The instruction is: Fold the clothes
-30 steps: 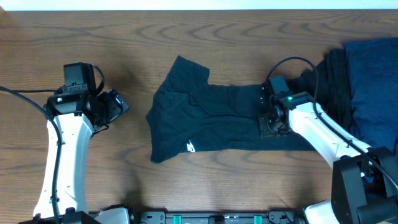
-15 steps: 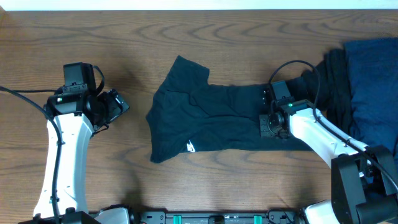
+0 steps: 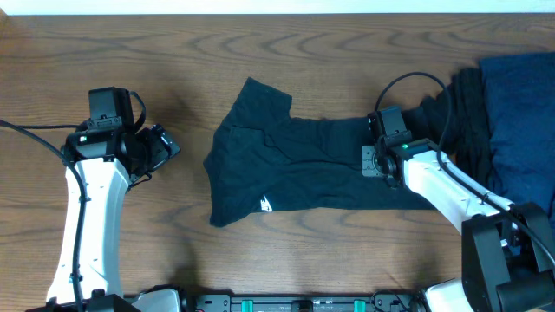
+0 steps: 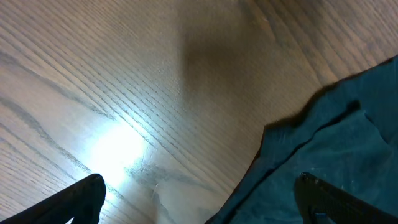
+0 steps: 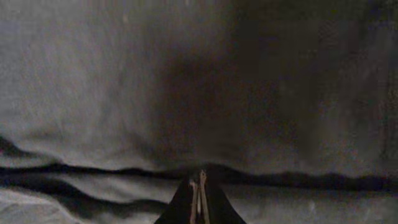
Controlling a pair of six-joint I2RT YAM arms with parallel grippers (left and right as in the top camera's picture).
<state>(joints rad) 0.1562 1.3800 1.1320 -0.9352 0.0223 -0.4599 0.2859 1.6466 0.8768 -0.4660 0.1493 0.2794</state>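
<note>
Black T-shirt [image 3: 295, 169] lies with its long axis left-right, sleeve end leftward; right gripper [image 3: 373, 161] is pressed together on its hem end, left gripper [image 3: 166, 145] spread wide over the table [image 3: 104, 52].

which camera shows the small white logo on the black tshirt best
Overhead: the small white logo shows clearly near the robot-side edge of the black fabric T-shirt. Left wrist view catches only a dark cloth corner; right wrist view is close-up cloth, no logo.
</note>
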